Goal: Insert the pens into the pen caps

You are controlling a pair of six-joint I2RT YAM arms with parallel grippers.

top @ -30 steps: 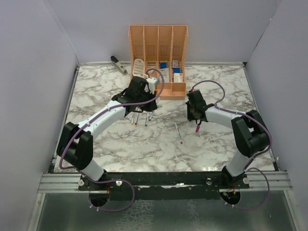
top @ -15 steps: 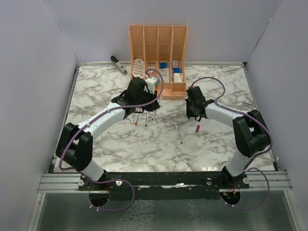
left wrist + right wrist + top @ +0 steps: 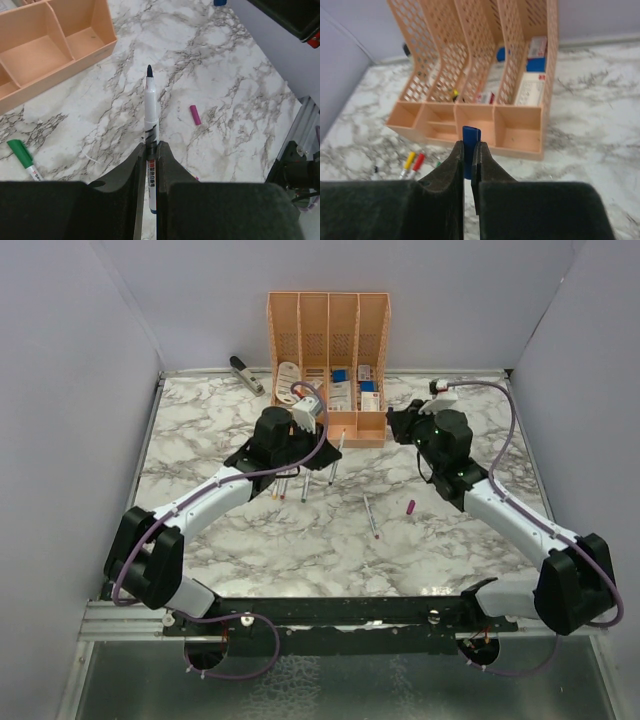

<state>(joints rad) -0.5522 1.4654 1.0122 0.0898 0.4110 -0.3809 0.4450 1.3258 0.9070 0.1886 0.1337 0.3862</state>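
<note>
My left gripper [image 3: 150, 146] is shut on a grey-white pen [image 3: 150, 105] with a dark blue tip and holds it above the marble table; the top view shows the gripper [image 3: 322, 452] and the pen [image 3: 334, 460]. My right gripper [image 3: 468, 146] is shut on a blue cap [image 3: 471, 136], raised in front of the organizer; it shows in the top view [image 3: 398, 423]. A magenta cap [image 3: 410, 507] lies on the table, also in the left wrist view [image 3: 194, 114]. An uncapped pen [image 3: 371, 517] lies mid-table. Yellow-capped [image 3: 408, 161] and red-capped [image 3: 418, 160] pens lie side by side, and a green-capped pen [image 3: 22, 157] lies near them.
An orange organizer [image 3: 328, 335] with stationery stands at the back centre, its low front trays [image 3: 517, 131] close to both grippers. A grey stapler [image 3: 245, 374] lies at the back left. Grey walls enclose the table on three sides.
My right arm has lifted away from the magenta cap and swung back toward the organizer. My left gripper has shifted slightly back and right with the pen.
</note>
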